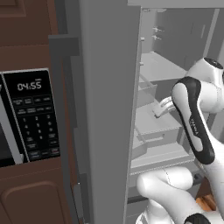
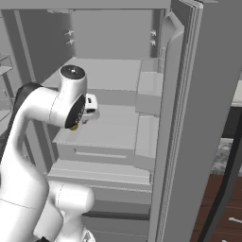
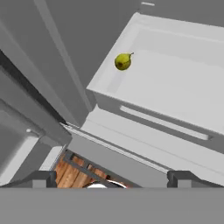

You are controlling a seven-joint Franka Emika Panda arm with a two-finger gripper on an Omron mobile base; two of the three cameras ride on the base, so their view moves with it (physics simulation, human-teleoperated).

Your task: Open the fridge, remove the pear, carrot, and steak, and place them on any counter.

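The fridge (image 2: 118, 71) stands open, its pale grey shelves bare to the front. The pear (image 3: 123, 61), small and yellow-green, lies near the left corner of a white shelf (image 3: 175, 83) in the hand view. A sliver of the pear (image 2: 74, 126) peeks out under my wrist in the right base view. My gripper (image 3: 113, 179) hangs above and in front of that shelf, open, with nothing between its two dark fingertips (image 3: 43, 178). It is well short of the pear. The carrot and the steak are out of view. A strip of the counter (image 2: 221, 158) shows at the right.
The fridge's open left door (image 1: 109, 109) stands edge-on between the arm and a dark brown cabinet with a black microwave (image 1: 35, 113). The right door (image 2: 189, 118) hangs open, with bins on its inner side. Drawer fronts sit below the shelf, and wooden floor (image 3: 70, 173) beneath.
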